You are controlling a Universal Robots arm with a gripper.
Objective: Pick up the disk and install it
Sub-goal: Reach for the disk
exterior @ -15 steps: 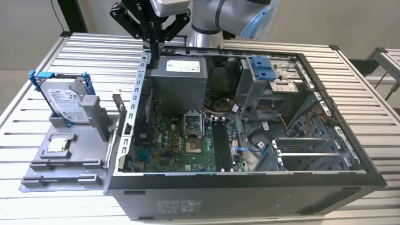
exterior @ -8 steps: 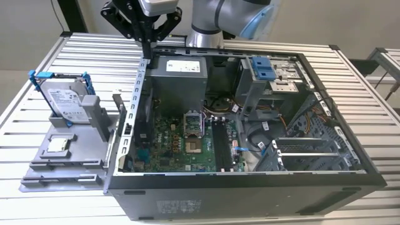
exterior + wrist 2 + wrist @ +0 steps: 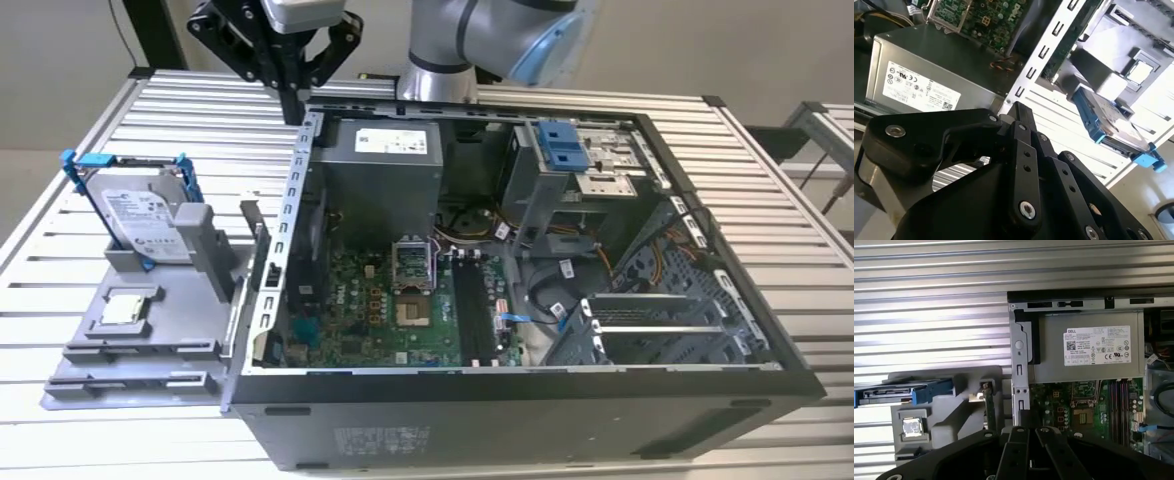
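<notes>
The disk (image 3: 140, 218), silver-grey with a white label and a thin blue frame, stands on edge in a grey holder (image 3: 200, 245) at the exterior view's left, outside the computer case. The first wrist view shows the disk (image 3: 904, 392) edge-on, and in the second wrist view the disk (image 3: 1109, 122) lies off beyond the case wall. My black gripper (image 3: 291, 108) hangs over the case's back corner, well apart from the disk. Its fingers meet at the tip with nothing between them, as in both wrist views (image 3: 1016, 107) (image 3: 1026, 422).
The open computer case (image 3: 300, 200) lies on a slatted metal table (image 3: 80, 150), with a grey power supply (image 3: 387, 160), a motherboard (image 3: 400, 300) and a blue drive-bay latch (image 3: 563, 148) inside. A small square silver chip (image 3: 127, 308) sits on the grey fixture below the disk.
</notes>
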